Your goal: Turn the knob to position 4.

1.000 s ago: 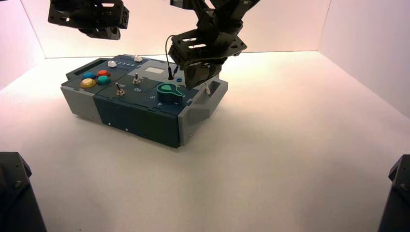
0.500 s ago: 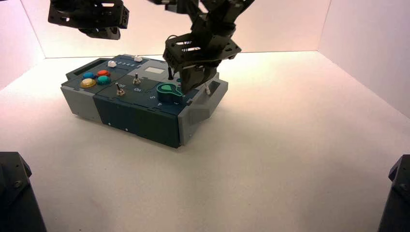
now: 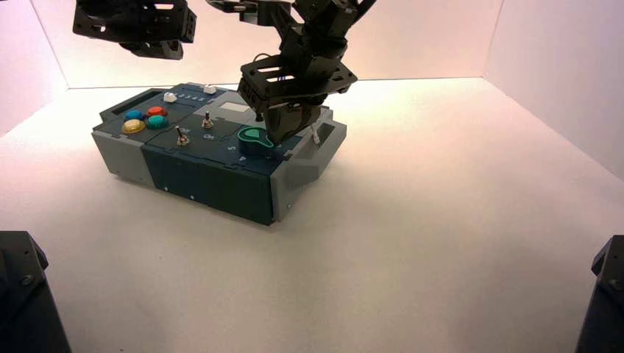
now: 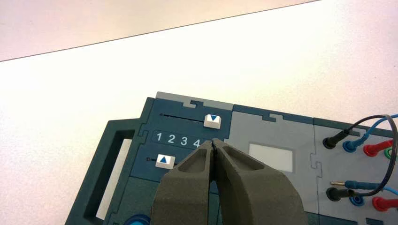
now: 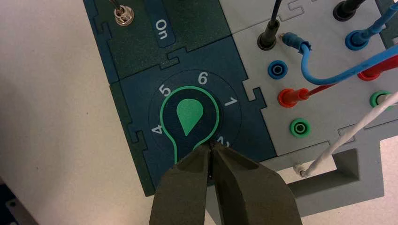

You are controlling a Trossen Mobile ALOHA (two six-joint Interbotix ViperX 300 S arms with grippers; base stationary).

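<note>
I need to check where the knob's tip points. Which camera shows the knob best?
The right wrist view: it looks straight down on the knob and its ring of numerals, though the right gripper hides the tip. The high view shows the knob from the side. The left wrist view misses it.

Box (image 3: 213, 180) w/ 4 round push buttons (image 3: 146, 119), 2 toggle switches (image 3: 181, 135), 2 white sliders (image 4: 212, 121), coloured wires (image 5: 328, 65).

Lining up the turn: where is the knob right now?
The knob sits on the box's near right part in the high view, inside its ring of digits, beside the wire sockets, with the shut right gripper at its pointed end.
</note>
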